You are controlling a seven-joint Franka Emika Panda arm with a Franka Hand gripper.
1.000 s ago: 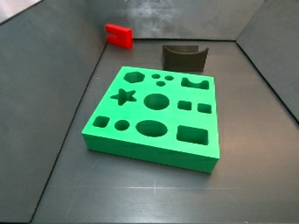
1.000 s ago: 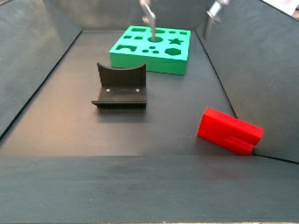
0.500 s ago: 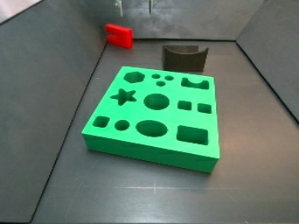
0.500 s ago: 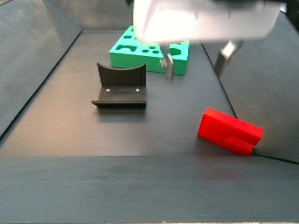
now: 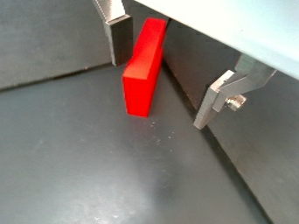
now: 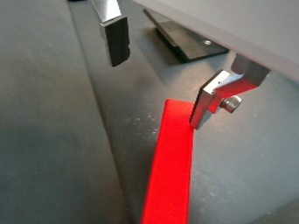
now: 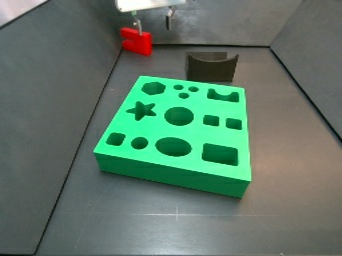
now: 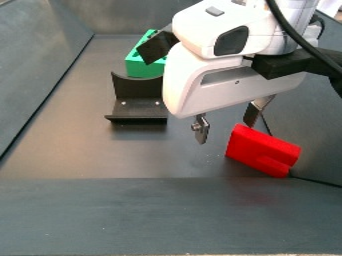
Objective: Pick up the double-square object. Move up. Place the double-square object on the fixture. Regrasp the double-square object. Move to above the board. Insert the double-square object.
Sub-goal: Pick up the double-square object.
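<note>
The floor [image 7: 160, 215] is a dull dark grey sheet, closed in by grey walls [image 7: 60, 60] that slope up on each side and along the back. The green board [image 7: 178, 131] lies flat in the middle of the floor, its star, round, square and oval holes all bare. Behind it, near the back wall, stands the dark fixture [image 7: 210, 66] with the curved notch in its top; in a side view it sits between the board [image 8: 144, 53] and the red block.

The red block [image 7: 136, 39] rests in the far corner, leaning against the side wall where floor and wall meet [image 8: 262, 149]. The gripper [image 8: 230, 128] hangs just above it with its jaws spread wide and holding nothing. In a wrist view the block [image 5: 143, 67] lies between the two fingers [image 5: 118, 35], apart from both.
</note>
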